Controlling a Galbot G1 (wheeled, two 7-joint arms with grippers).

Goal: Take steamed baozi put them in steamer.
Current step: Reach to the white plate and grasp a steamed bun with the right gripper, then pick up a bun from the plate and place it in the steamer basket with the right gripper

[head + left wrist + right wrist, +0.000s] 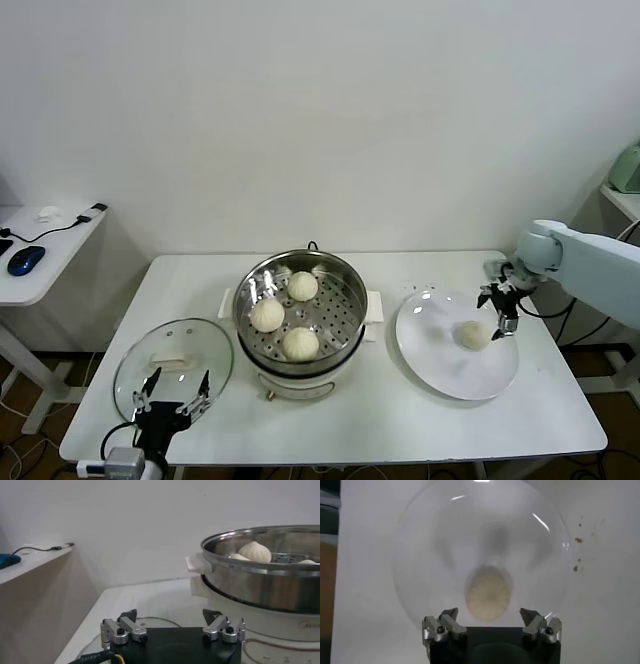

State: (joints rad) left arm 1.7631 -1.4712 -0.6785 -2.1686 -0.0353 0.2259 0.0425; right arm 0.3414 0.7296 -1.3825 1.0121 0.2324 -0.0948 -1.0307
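Observation:
Three cream-white baozi [268, 314] [302, 286] [300, 343] lie in the shiny steel steamer [340, 322] on its cream base at the table's middle. The steamer's wall [260, 587] also shows in the left wrist view with baozi [255, 551] inside. One baozi [473, 335] [488, 593] lies on the white plate [440, 370]. My right gripper [502, 312] [490, 616] is open just beside and above that baozi on its right side, and holds nothing. My left gripper [172, 392] [170, 616] is open and empty, parked over the glass lid at the front left.
The round glass lid [172, 362] with a white handle lies on the table left of the steamer. A side desk [45, 250] at the left holds a blue mouse [25, 259] and a cable. The plate sits near the table's right edge.

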